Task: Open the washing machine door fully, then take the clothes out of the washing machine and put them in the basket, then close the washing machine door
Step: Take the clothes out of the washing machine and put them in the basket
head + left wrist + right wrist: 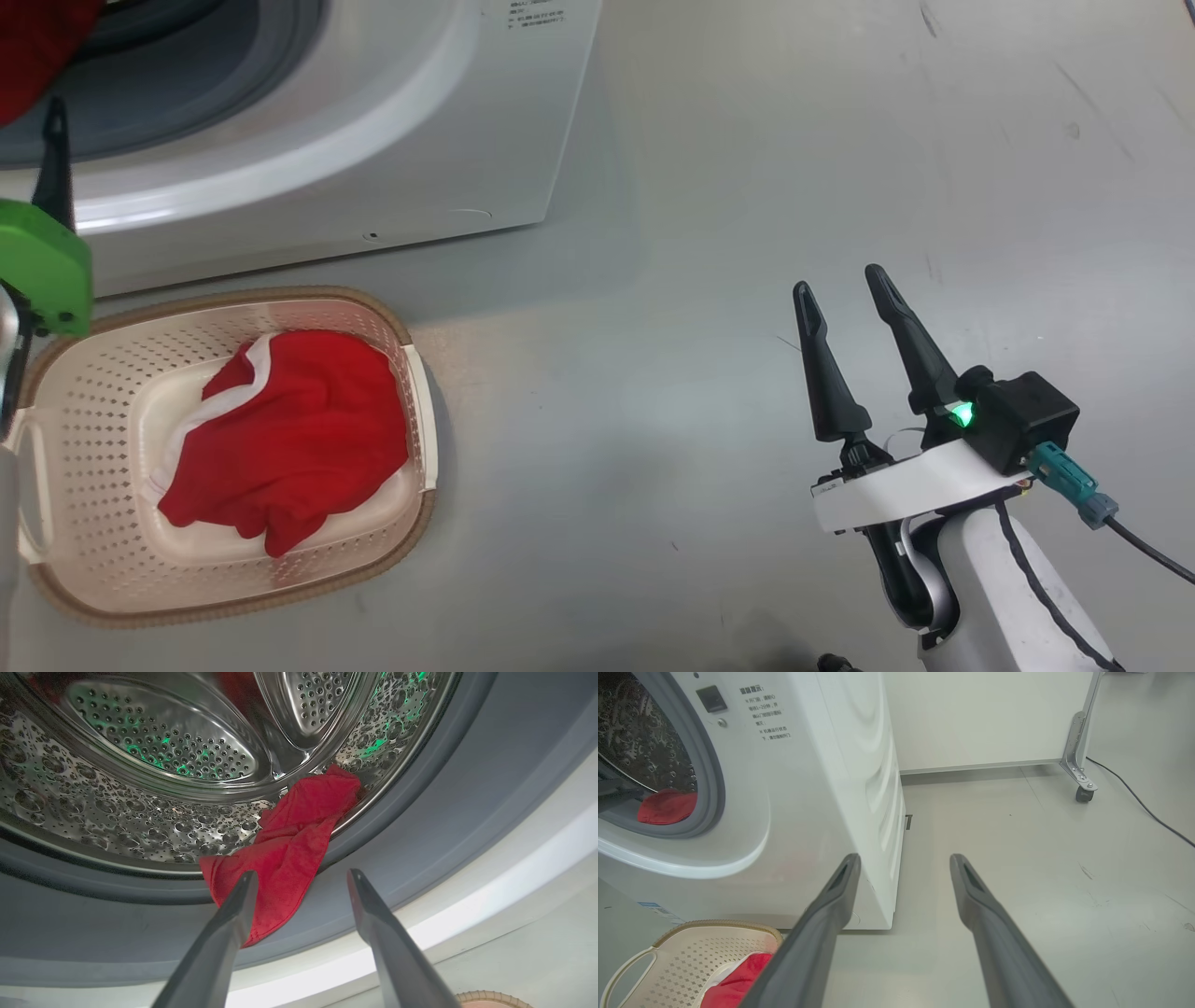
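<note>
Standing on the grey floor (840,140), the white washing machine (308,140) has its round opening uncovered, the dimpled steel drum (117,812) ringed by a grey rubber ring (444,812). The cream basket (84,411) sits on the floor just in front of the machine, touching nothing that can be made out. A red garment (289,429) with white trim lies crumpled inside the basket, towards its right side. A second red garment (289,844) is draped from the drum's lip over the rubber ring (one corner hanging outward). The left claw (302,873) is at the machine's opening, spread wide and gripping nothing; its left finger overlaps the hanging cloth, though contact cannot be told. The right claw (838,279) hangs over bare floor well to the right of the basket, likewise spread and empty.
</note>
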